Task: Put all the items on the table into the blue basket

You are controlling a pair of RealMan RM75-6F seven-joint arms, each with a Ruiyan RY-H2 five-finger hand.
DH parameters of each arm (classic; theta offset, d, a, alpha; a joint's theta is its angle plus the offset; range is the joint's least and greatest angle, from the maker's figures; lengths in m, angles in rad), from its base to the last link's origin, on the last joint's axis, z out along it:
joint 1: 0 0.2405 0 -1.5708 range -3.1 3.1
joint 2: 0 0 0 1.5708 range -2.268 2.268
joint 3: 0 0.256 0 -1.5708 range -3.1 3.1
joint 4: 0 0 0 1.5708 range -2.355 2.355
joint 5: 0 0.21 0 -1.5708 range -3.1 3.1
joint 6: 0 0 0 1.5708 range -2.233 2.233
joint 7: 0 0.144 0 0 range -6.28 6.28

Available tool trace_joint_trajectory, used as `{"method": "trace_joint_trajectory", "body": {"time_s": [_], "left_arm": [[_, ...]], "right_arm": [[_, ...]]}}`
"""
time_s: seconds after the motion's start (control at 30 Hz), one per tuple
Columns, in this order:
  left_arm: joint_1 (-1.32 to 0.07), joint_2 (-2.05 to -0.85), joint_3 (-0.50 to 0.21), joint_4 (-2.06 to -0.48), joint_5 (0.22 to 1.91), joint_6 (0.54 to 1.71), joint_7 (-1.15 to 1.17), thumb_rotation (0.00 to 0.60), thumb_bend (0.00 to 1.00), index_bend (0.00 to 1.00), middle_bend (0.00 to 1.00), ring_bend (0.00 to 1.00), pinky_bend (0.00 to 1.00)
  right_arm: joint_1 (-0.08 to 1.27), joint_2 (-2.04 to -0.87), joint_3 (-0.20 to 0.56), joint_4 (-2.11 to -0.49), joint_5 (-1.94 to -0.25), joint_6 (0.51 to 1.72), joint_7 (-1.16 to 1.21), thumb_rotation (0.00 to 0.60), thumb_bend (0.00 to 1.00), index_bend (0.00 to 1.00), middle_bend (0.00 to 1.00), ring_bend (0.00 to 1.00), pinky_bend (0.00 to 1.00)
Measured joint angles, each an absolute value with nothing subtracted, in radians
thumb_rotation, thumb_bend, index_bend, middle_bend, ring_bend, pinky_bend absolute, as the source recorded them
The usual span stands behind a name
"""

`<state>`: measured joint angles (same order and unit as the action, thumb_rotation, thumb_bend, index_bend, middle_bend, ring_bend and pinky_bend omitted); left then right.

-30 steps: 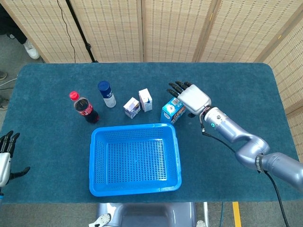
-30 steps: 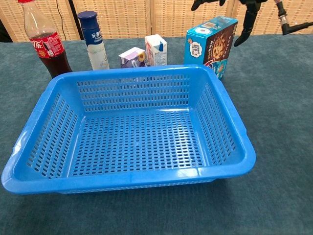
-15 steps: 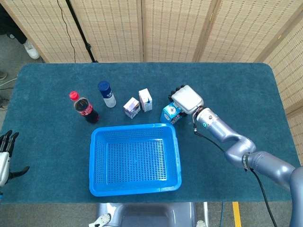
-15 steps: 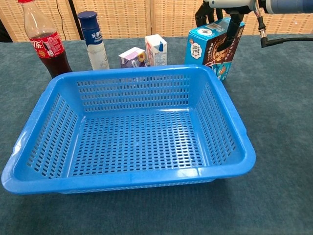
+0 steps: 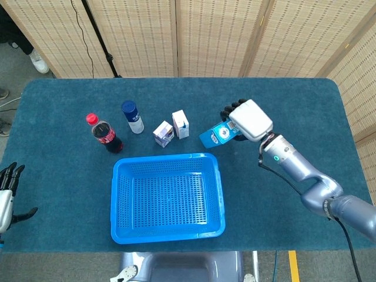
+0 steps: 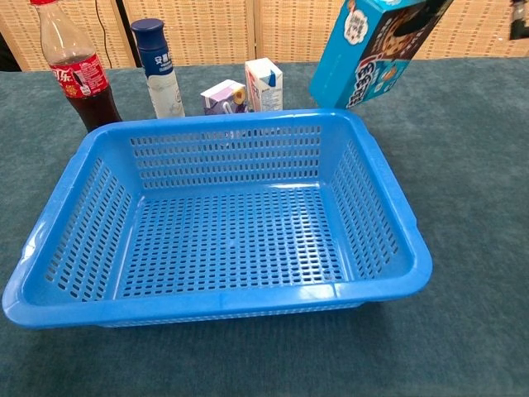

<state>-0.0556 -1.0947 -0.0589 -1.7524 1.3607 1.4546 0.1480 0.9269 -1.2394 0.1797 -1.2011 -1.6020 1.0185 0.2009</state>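
My right hand (image 5: 248, 119) grips a blue snack box (image 5: 216, 134), which hangs tilted in the air above the table, just beyond the far right corner of the blue basket (image 5: 117, 194). The chest view shows the box (image 6: 368, 51) leaning above the basket's rim (image 6: 397, 207), with only dark fingertips (image 6: 430, 10) of the hand at the top edge. On the table behind the basket stand a cola bottle (image 5: 104, 134), a blue-capped white bottle (image 5: 132, 116), a purple carton (image 5: 163, 133) and a white carton (image 5: 180, 124). My left hand (image 5: 7, 197) hovers open at the left edge of the head view.
The basket holds nothing. The teal tablecloth (image 5: 294, 106) stretches bare to the right and behind the items. Woven screens (image 5: 205, 35) stand behind the table.
My right hand closed on the snack box, lifted it off the table and tilted it, moving slightly right and up. The left hand stayed where it was.
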Motion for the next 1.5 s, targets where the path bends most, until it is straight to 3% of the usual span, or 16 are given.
{"method": "trace_joint_trajectory", "body": {"time_s": [0.3,0.53,0.67,0.93,1.1,1.4,1.43,1.5], "left_arm": [[-0.057,-1.096,-0.050,-1.759,1.382,1.457,0.152,0.600,0.11,0.00,0.00,0.00,0.00],[-0.058,-1.098,-0.045,-1.765,1.397,1.463,0.162,0.600,0.11,0.00,0.00,0.00,0.00],[-0.057,-1.095,-0.045,-1.765,1.397,1.465,0.156,0.600,0.11,0.00,0.00,0.00,0.00],[-0.051,-1.086,-0.050,-1.759,1.383,1.469,0.133,0.600,0.11,0.00,0.00,0.00,0.00],[-0.048,-1.081,-0.050,-1.755,1.382,1.472,0.118,0.600,0.11,0.00,0.00,0.00,0.00],[-0.049,-1.081,-0.051,-1.754,1.371,1.464,0.121,0.600,0.11,0.00,0.00,0.00,0.00],[-0.050,-1.082,-0.051,-1.755,1.370,1.463,0.124,0.600,0.11,0.00,0.00,0.00,0.00],[-0.051,-1.082,-0.051,-1.756,1.369,1.460,0.127,0.600,0.11,0.00,0.00,0.00,0.00]], "right_arm": [[0.786,-1.007,0.147,-1.471,-1.734,1.302,0.265,0.600,0.62,0.66,0.59,0.53,0.57],[0.777,-0.977,0.123,-1.600,-1.925,1.375,0.247,0.600,0.63,0.65,0.59,0.53,0.57],[0.816,-1.006,0.124,-1.641,-1.986,1.360,0.201,0.600,0.64,0.65,0.59,0.53,0.57],[0.934,-1.118,0.134,-1.663,-2.041,1.214,0.106,0.600,0.68,0.65,0.58,0.53,0.56],[0.983,-1.183,0.126,-1.589,-2.067,1.150,0.059,0.600,0.70,0.65,0.57,0.51,0.55],[1.003,-1.231,0.062,-1.441,-2.113,1.146,0.007,0.600,0.72,0.65,0.56,0.45,0.54],[1.001,-1.232,0.051,-1.432,-2.121,1.152,0.002,0.600,0.67,0.63,0.54,0.44,0.53],[0.995,-1.232,0.034,-1.420,-2.136,1.168,-0.015,0.600,0.44,0.53,0.46,0.38,0.47]]}}
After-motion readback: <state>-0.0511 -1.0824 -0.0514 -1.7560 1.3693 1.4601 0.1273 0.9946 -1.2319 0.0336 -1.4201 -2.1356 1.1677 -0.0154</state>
